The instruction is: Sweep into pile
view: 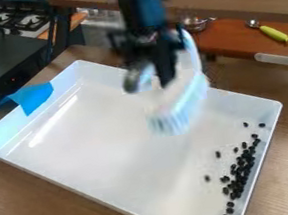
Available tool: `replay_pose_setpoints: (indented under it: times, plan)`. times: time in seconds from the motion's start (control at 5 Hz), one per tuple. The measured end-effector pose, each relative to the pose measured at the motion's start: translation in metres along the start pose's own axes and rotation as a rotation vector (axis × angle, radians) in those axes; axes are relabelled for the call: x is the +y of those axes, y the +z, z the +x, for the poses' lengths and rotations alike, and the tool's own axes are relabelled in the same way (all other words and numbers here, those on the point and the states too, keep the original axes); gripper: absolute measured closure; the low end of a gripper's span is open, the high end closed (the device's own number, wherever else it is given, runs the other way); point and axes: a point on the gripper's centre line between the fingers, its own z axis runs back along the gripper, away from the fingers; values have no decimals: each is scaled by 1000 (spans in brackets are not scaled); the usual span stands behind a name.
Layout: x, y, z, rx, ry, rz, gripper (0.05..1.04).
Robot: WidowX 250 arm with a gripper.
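"What is the tray (129,172) made of?"
"Smooth, glossy white plastic, by its look, with a bright streak of reflected light at nine o'clock."
"And beneath it?"
"A table (45,199) with brown wood grain, low in sheen."
"Any metal?"
"A shiny bowl (194,23) at one o'clock, and a spoon (253,23) at two, its yellow-green handle (274,34) smooth like plastic."
"And at ten?"
"Blue tape (32,97), papery and fairly matt."
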Motion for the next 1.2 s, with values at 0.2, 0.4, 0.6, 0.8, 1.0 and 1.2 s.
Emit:
replay_pose_setpoints:
  times: [0.2,0.4,0.6,0.8,1.0,1.2]
  plan:
    - [43,56,-14,-74,39,-11,598]
    - [84,75,-32,-71,20,57,597]
    - [131,66,-44,-67,-3,171,598]
    - [174,38,-46,-58,1,250,598]
    - [200,16,-36,-65,3,334,598]
    - [214,1,-33,-39,27,369,546]
